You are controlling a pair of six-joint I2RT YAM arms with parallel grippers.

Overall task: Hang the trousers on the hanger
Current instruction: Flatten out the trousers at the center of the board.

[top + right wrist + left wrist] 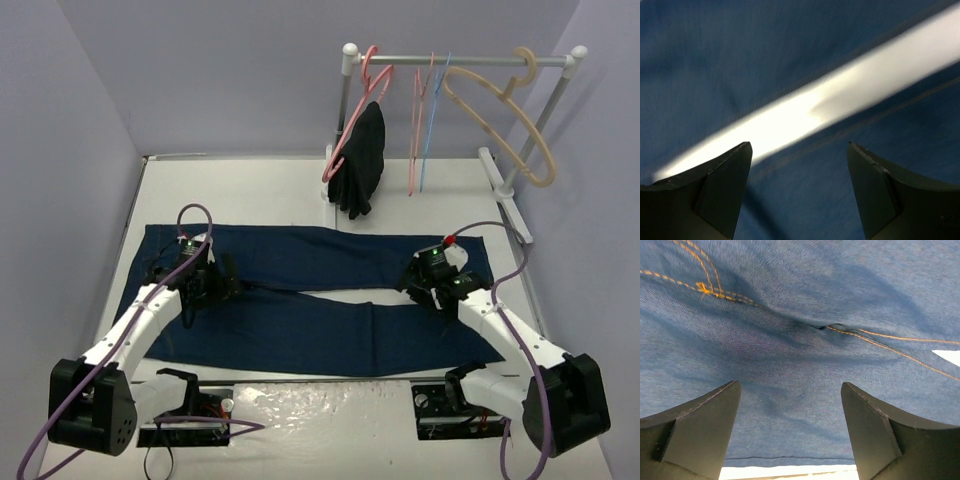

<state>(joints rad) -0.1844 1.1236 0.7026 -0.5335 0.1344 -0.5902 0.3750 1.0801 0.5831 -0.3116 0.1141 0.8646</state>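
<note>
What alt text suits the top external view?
Dark blue trousers lie spread flat across a white table, with the left gripper and right gripper low over opposite ends. Behind, a rack holds a black garment, pink hangers, a thin blue hanger and a beige hanger.

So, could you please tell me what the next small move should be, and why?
Probably lift the right gripper away from the trousers toward the hanger: its jaws stand open, holding nothing, the trousers lie flat, and the hanger hangs on the rail.

No legible text, label, brand, number or sign in any view.
</note>
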